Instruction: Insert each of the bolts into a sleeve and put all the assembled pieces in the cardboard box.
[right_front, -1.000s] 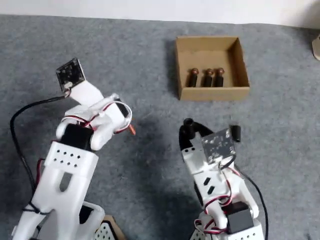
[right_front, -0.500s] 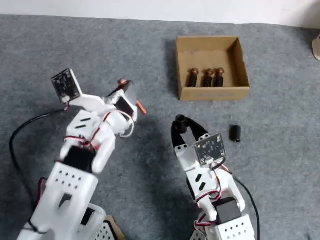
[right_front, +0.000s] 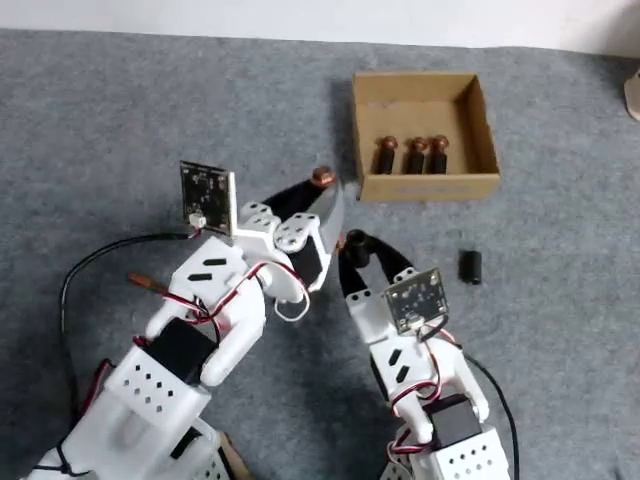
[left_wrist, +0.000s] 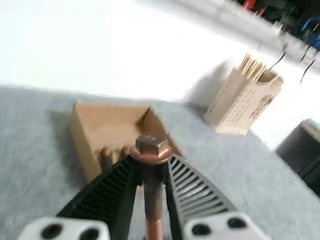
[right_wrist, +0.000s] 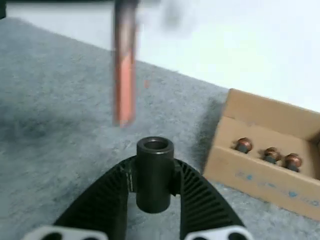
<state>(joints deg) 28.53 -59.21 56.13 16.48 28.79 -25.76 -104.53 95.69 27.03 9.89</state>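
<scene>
**Bolt four about to meet its sleeve**

So we're mid-assembly here. The left pincer (right_front: 322, 192) is pinched on a bolt (right_front: 322, 177) just under the head, with the shank hanging down between the fingers. You get a nice look at that from the left wrist cam. The right pincer (right_front: 365, 250) is clamped around a sleeve (right_front: 356, 243), holding it upright with the bore facing up. Both sit close together near the middle of the desk (right_front: 150, 120).

From the right wrist cam, the bolt (right_wrist: 124, 65) hangs above the sleeve (right_wrist: 155, 172) but off to one side of the hole, so I'd say it's not lined up yet.

The box (right_front: 420, 185) is up by the far edge of the desk and already has three finished pieces (right_front: 413, 155) standing in a row. A spare sleeve (right_front: 470, 266) lies on the desk toward the right edge, a bit nearer than the box.

My read is this is the insert step for the fourth piece. Next the bolt tip has to come right over the bore, shank straight, then ease down while the right pincer keeps the sleeve steady. If either one is tilted, it'll likely catch on the rim.
</scene>
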